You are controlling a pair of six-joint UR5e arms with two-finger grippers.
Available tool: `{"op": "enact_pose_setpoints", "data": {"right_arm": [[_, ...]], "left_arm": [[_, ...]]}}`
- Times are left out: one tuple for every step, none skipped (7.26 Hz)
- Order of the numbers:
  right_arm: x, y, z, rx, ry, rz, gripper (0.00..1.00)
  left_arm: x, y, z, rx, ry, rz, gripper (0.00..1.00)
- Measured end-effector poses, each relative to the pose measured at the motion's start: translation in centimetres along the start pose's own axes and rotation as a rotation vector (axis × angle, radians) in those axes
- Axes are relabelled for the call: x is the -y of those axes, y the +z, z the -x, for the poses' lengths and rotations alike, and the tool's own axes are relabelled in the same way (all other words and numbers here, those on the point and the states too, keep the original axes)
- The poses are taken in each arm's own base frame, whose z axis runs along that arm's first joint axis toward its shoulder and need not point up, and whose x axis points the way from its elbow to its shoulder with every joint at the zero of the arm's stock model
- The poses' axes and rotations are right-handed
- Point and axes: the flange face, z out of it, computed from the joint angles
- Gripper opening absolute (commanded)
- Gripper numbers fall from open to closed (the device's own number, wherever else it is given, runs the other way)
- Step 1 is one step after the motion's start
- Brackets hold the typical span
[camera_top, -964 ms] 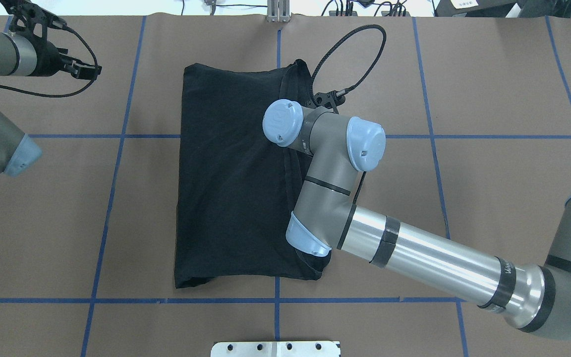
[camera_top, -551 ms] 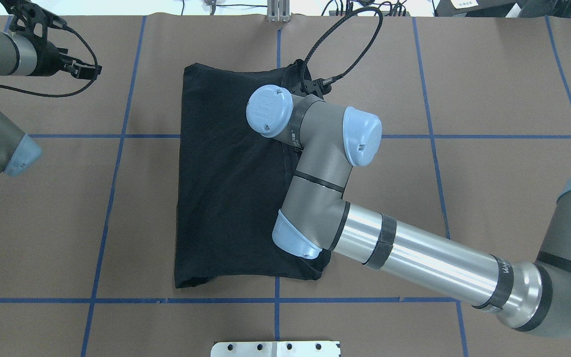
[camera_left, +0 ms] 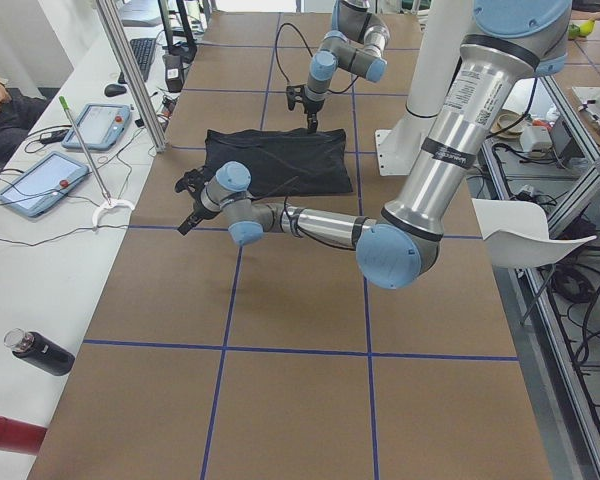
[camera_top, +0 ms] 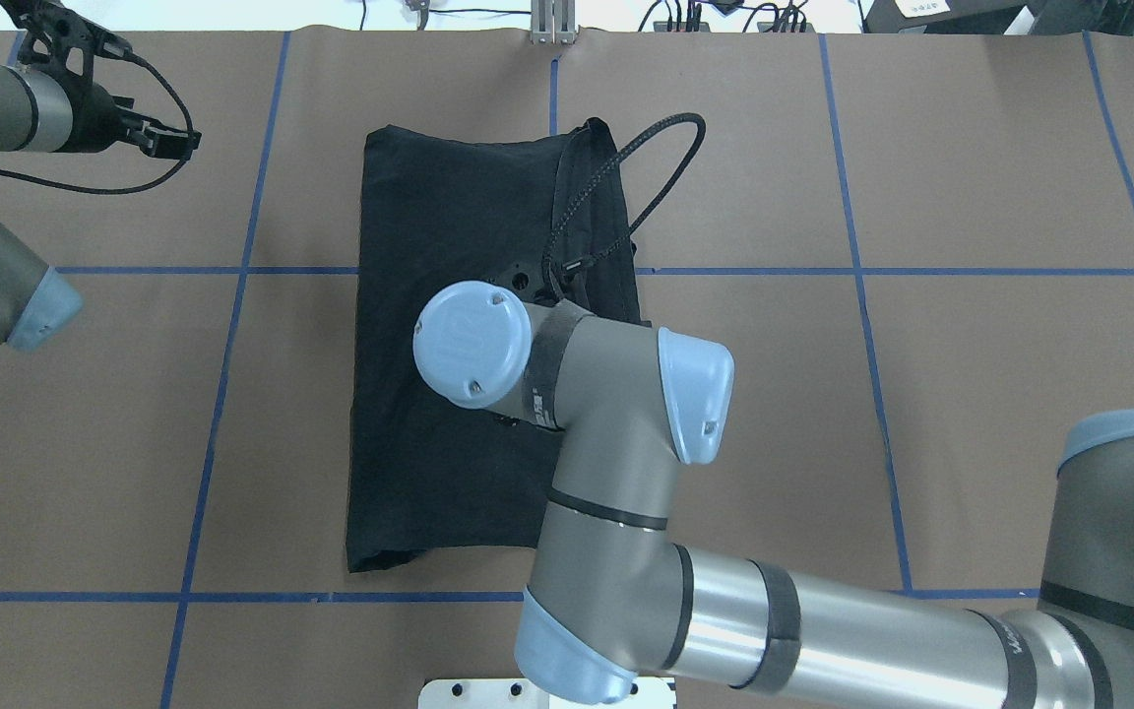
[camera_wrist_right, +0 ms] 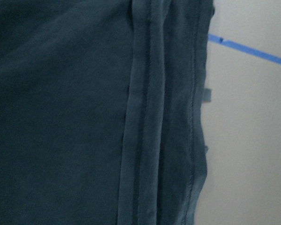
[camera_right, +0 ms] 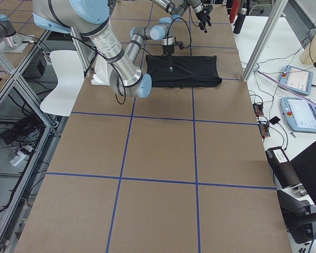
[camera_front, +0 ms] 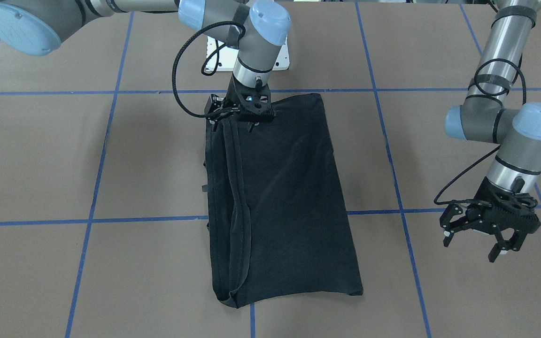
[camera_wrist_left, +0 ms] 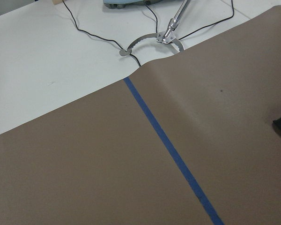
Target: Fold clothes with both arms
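One second on, swung back from the far end of the shirt (camera_front: 289, 202) in the middle of the table (camera_front: 64, 164) to its near edge, right claw (camera_front: 233, 123) seemingly spread, left claw (camera_front: 472, 241) wide near the far-left corner: crosswise fold likely next.

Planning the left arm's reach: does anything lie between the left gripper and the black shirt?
Nothing visible does. Only the brown paper table cover, crossed by one blue tape line, separates the left gripper from the folded black T-shirt.
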Motion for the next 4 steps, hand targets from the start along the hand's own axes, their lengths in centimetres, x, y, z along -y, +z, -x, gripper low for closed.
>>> {"op": "enact_pose_setpoints", "data": {"right_arm": [[-2.3,0.1,0.1,0.062,-0.048,-0.016,0.99],[-4.1,0.9,0.5,0.089,-0.084,-0.004,0.99],[-5.5,1.9,1.0,0.084,-0.114,0.038,0.99],[-6.4,2.6,1.4,0.083,-0.14,0.083,0.99]], "left_arm": [[0.0,0.0,0.0,0.0,0.0,0.0,1.0],[0.0,0.0,0.0,-0.001,-0.001,0.0,1.0],[-0.1,0.0,0.0,-0.001,-0.001,0.0,1.0],[-0.1,0.0,0.0,0.0,-0.001,0.0,1.0]]}}
